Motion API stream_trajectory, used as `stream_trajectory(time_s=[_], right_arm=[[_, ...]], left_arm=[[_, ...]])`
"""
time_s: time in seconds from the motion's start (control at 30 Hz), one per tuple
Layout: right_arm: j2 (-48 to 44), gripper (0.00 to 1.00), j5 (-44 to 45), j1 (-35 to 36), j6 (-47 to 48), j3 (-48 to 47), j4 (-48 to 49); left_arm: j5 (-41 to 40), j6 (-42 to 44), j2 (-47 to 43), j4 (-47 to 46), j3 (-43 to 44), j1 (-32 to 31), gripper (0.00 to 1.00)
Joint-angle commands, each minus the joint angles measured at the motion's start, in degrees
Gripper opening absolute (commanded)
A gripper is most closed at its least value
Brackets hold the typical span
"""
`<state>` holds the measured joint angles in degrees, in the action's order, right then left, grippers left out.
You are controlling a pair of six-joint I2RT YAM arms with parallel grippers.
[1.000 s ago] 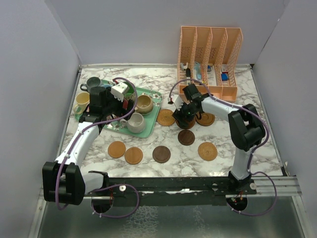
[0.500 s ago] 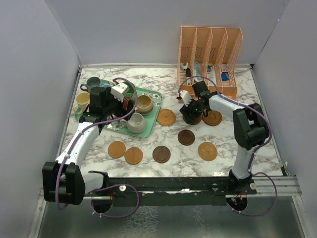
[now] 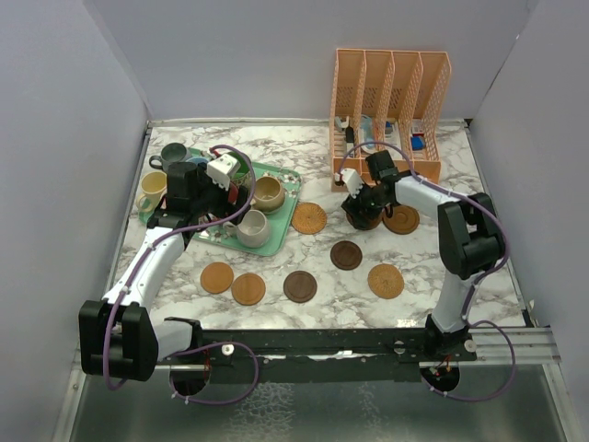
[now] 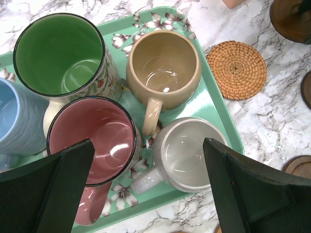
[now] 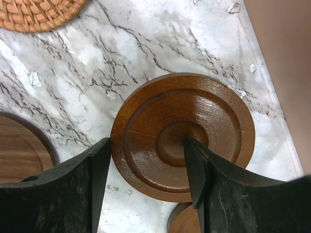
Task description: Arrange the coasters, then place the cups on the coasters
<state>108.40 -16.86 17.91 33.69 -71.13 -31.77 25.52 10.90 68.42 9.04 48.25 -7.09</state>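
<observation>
Two fingers of your right gripper stand half apart over a dark brown ringed coaster lying flat on the marble table near the orange file rack, while your left gripper gapes wide above the cups on the green tray.

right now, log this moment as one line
left gripper: open, above cups on tray | right gripper: one finger at rim, one over centre of dark ringed coaster, grip unclear | other coasters: bare
</observation>
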Motion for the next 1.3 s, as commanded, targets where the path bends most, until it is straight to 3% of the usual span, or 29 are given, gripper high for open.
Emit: stream_trajectory(time_s=[0.0,0.87,1.27], right_arm=[[0.4,0.61,1.6,-0.6,2.4,3.2,-7.4],[-3.2,0.57,0.2,-1.5,6.6,6.8,-11.0],[-4.7,0.63,-4.2,-1.4,1.6,1.2,-7.8]], left_arm=[[1.6,0.4,-1.5,-1.5,-0.5,0.3,0.99],[1.9,0.4,-1.8,-1.5,-0.6,0.3,0.99],[2.2,0.2,-2.1,-1.5,-0.7,0.3,0.99]])
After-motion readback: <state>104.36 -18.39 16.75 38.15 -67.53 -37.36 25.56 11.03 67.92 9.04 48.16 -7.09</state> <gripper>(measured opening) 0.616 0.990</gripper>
